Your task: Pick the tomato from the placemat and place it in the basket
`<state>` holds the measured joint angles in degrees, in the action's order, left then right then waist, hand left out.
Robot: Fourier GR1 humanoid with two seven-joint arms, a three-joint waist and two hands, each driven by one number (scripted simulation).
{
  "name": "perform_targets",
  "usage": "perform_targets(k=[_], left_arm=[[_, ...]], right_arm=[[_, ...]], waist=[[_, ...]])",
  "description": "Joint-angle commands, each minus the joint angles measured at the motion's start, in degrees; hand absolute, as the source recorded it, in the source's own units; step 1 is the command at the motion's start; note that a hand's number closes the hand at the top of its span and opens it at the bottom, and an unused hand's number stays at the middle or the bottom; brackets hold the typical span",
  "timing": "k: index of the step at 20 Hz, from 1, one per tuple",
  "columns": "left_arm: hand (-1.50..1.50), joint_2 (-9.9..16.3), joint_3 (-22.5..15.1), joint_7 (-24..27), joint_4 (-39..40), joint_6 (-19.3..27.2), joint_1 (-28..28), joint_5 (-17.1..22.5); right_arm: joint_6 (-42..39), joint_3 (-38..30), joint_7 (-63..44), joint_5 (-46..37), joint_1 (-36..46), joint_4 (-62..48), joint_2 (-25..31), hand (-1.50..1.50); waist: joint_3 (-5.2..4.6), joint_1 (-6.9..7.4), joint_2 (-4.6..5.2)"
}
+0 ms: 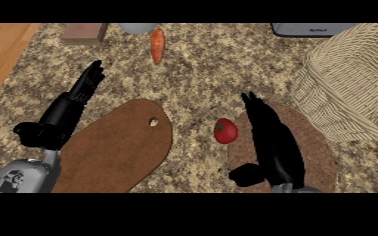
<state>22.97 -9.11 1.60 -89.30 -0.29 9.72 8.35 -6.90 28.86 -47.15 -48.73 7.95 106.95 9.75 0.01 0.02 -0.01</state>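
The tomato (225, 130) is not yet grasped; the right hand (272, 142), fingers straight, is held beside it, the basket (341, 82) beyond.

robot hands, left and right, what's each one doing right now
Left robot hand: open, fingers straight, holding nothing, above the brown cutting board.
Right robot hand: open, fingers straight, holding nothing, just right of the tomato.

Basket (341, 87): cut by right edge, far side out of view. Placemat (314, 145): middle hidden under right hand (275, 145). Grey bowl (138, 27), brown block (83, 33), grey appliance (310, 29): all cropped at top; appliance label too small to read. Cutting board (118, 150): near end cut off.
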Motion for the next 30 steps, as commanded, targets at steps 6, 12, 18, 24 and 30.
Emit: perform_targets(k=[6,12,18,24,30], left_arm=[[0.0,-4.3,2.7,-0.6,-1.2,-3.1,-1.3,-4.0],[0.0,-5.3,5.5,-2.7,-1.7,-4.8,0.0,-5.5],[0.0,-6.3,7.0,-1.5,-4.3,-6.5,-3.6,-6.7],[0.0,-8.1,7.0,1.8,-1.8,-8.2,-4.5,-8.4],[0.0,-8.3,9.8,1.0,1.8,-9.1,-0.5,-9.5]], right_arm=[[0.9,-2.3,6.3,-2.5,-0.9,-2.4,-3.6,-1.5],[2.3,-3.5,10.0,-3.5,1.1,-8.1,-7.2,-1.5],[-0.5,-3.4,7.0,-7.0,-0.9,-5.5,-7.2,-1.5],[1.8,-0.4,4.6,-9.3,2.7,-14.6,-9.7,-1.5],[4.1,-3.3,12.3,-9.5,0.8,-20.1,-8.9,-1.5]], waist=[[-0.01,0.0,-0.02],[-0.01,0.09,-0.02],[-0.01,0.09,-0.05],[-0.01,0.24,0.01],[-0.01,0.01,0.05]])
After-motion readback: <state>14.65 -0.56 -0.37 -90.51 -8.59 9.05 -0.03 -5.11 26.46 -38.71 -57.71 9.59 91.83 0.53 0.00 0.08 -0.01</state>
